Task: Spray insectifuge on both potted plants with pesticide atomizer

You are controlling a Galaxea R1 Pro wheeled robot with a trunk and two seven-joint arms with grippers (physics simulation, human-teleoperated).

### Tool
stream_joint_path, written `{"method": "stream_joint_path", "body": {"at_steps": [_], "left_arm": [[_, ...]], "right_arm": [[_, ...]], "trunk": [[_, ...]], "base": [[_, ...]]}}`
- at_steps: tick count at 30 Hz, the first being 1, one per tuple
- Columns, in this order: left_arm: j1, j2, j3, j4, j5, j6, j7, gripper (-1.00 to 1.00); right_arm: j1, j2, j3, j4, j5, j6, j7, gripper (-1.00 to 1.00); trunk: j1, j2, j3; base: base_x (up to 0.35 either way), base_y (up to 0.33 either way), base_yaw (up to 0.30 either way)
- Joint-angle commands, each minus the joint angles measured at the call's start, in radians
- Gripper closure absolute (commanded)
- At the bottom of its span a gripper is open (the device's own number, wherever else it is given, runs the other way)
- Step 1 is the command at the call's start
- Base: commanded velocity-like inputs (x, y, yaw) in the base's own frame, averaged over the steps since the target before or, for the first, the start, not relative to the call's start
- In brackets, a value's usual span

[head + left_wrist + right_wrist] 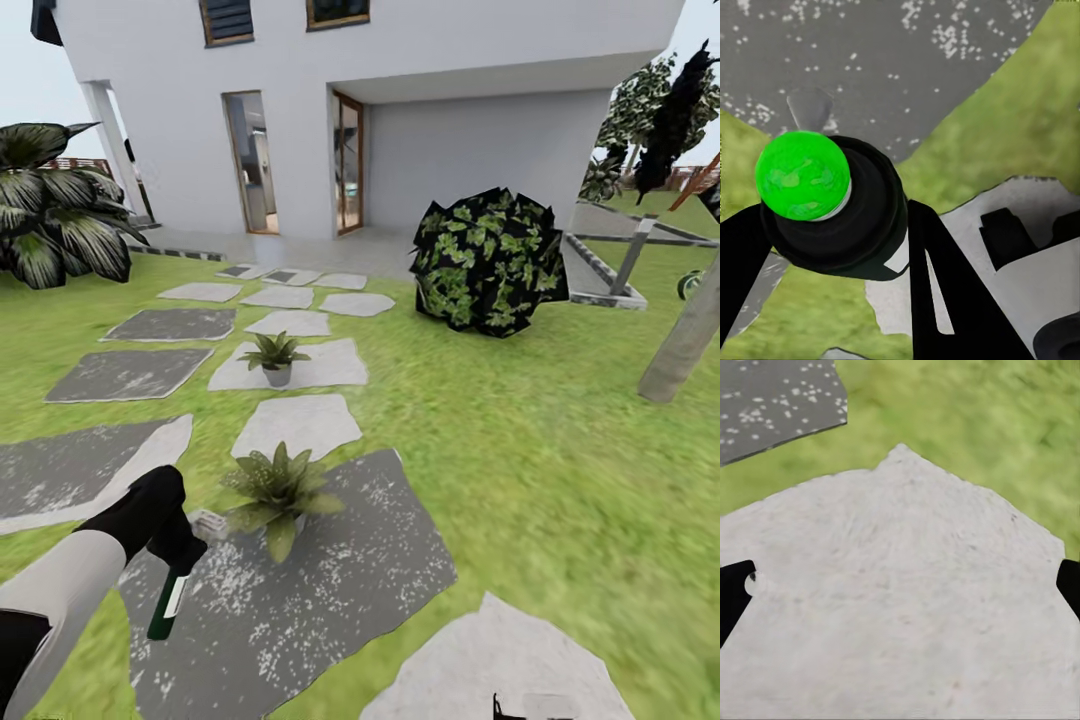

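Left gripper (178, 560) clamped on spray bottle (166, 605), nozzle beside near potted plant (278, 492); right gripper (900, 585) fingers apart over pale stone (900, 607).

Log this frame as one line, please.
left gripper: holding pesticide atomizer, head aimed at near potted plant | far potted plant: on pale stone | right gripper: open, empty

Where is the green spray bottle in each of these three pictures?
Head view: the pesticide atomizer hangs at lower left in the left tool, its trigger head toward the near potted plant.
Left wrist view: its bright green bottom sits left of centre.
Right wrist view: I can't find it.
Shared landmark: the dark speckled stepping stone.
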Motion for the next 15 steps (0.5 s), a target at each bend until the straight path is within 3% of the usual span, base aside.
{"method": "stream_joint_path", "body": {"at_steps": [1, 10, 12, 13, 15], "left_arm": [[-0.001, 0.0, -0.004, -0.001, -0.009, 0.005, -0.01, 1.0], [0.007, -0.002, -0.017, 0.013, -0.006, 0.004, -0.011, 1.0], [0.001, -0.002, -0.06, 0.015, -0.004, 0.005, -0.046, 1.0], [0.0, -0.002, -0.091, 0.013, -0.006, 0.004, -0.104, 1.0], [-0.001, -0.002, -0.125, 0.007, -0.023, 0.004, -0.159, 1.0]], "right_arm": [[0.0, 0.0, 0.009, 0.0, -0.01, -0.003, -0.001, -1.0], [0.0, -0.005, 0.009, 0.001, -0.007, -0.003, 0.0, -1.0], [0.0, -0.004, 0.01, 0.001, -0.008, -0.003, 0.0, -1.0], [0.0, -0.003, 0.009, 0.001, -0.008, -0.003, 0.0, -1.0], [0.0, -0.003, 0.009, 0.001, -0.009, -0.003, 0.0, -1.0]], "trunk": [[0.0, 0.0, -0.001], [0.0, 0.0, -0.001], [0.0, 0.0, -0.001], [0.0, 0.0, -0.001], [0.0, 0.0, -0.001]], "base": [[0.21, 0.0, 0.118], [0.295, -0.094, 0.013], [0.177, -0.031, 0.0], [0.141, -0.01, 0.0], [0.103, -0.004, 0.0]]}}
